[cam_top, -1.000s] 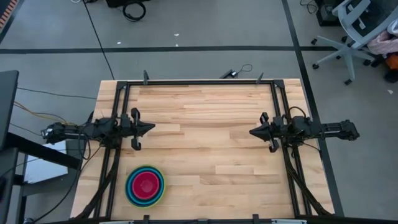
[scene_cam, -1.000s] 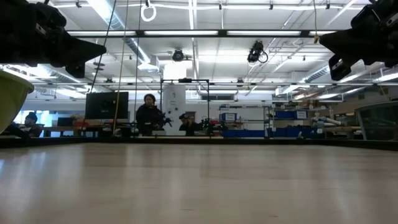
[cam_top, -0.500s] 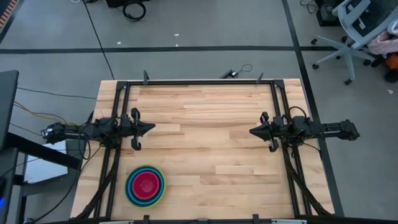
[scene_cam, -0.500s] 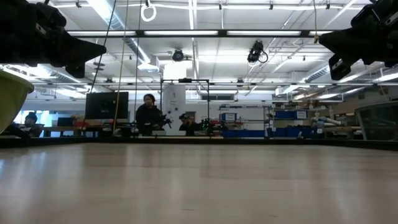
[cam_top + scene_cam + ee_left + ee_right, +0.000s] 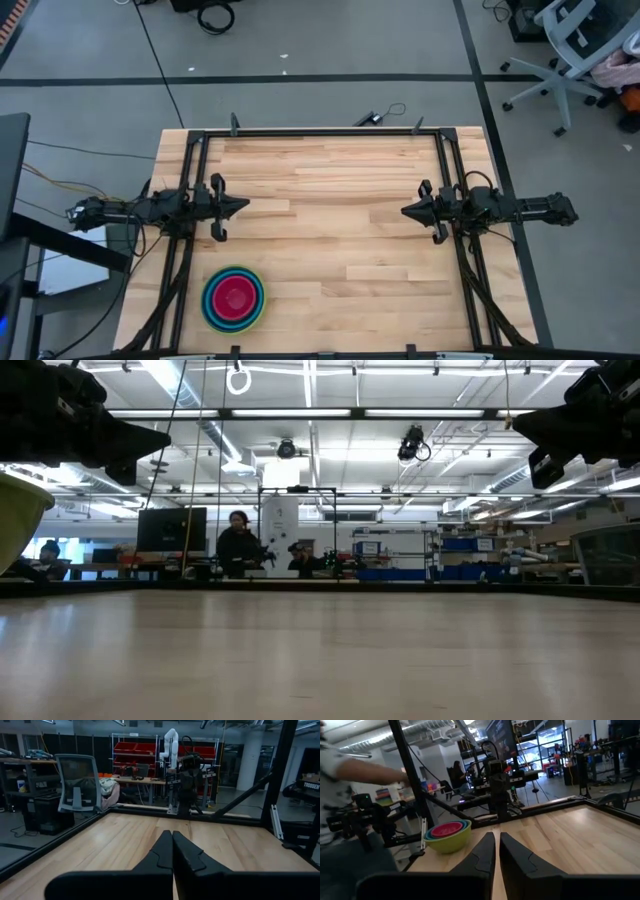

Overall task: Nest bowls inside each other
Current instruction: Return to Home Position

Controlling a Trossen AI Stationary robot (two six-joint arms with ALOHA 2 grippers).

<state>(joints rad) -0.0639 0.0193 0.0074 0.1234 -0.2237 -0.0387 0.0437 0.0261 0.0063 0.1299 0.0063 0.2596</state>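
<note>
The bowls (image 5: 233, 298) stand nested in one stack on the table near its front left corner: magenta-red innermost, then green and blue rims, with a lime green outer wall (image 5: 447, 836). The stack's base rests on the wood. In the low view only its lime green edge (image 5: 20, 510) shows at the left. My left gripper (image 5: 245, 206) hovers level at the table's left side, beyond the stack, shut and empty (image 5: 172, 832). My right gripper (image 5: 405, 212) hovers level at the right side, shut and empty (image 5: 497, 834), pointing at the left arm.
A black metal frame (image 5: 320, 132) runs round the table's far and side edges. A person's arm (image 5: 355, 767) shows beyond the table's left side in the right wrist view. Bare wood (image 5: 330, 250) lies between the two grippers. People (image 5: 238, 545) stand far back in the room.
</note>
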